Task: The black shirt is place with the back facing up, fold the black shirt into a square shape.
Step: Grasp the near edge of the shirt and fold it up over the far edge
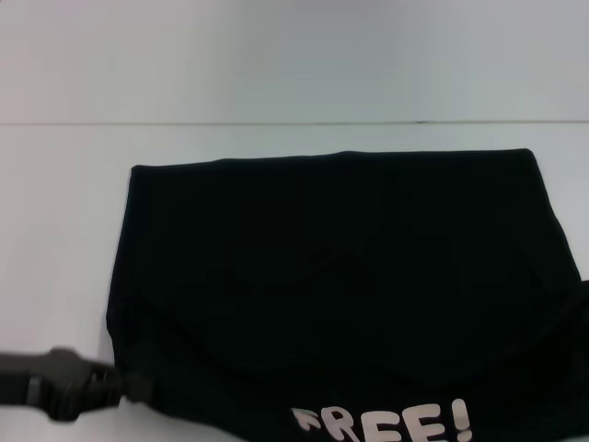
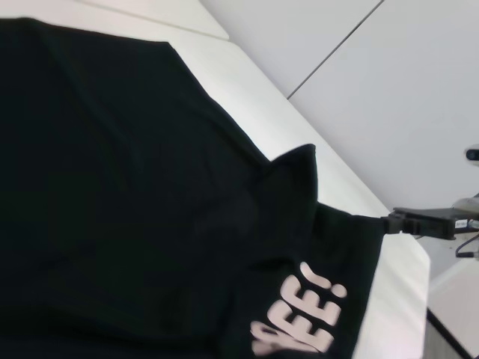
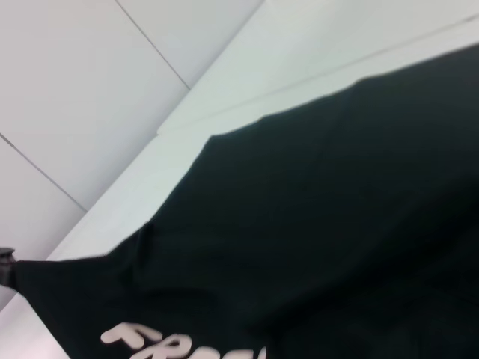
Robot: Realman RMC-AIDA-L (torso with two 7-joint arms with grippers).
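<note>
**Mid-fold on the black tee, both near corners pinched**

Closest to me: my left end effector [image 1: 69, 387] sits at the near-left corner of the black shirt [image 1: 340, 276], clamped on the hem there, or so it looks from the head view. In the left wrist view I can also see my right end effector [image 2: 423, 222] across the cloth, closed on the opposite near corner with the fabric pulled taut to it. So both arms hold the near edge, one per corner, and the "FREE!" lettering [image 1: 386, 424] shows on that turned-up near strip.

From my end effectors the rest of the shirt lies straight ahead, away from me. Its long axis runs left to right across the table [image 1: 64, 230], and the far edge is a fairly straight fold line. My guess is the next move carries the near edge forward over the body.

Beyond that: plain white table, then a pale wall [image 1: 276, 55] behind it.
</note>
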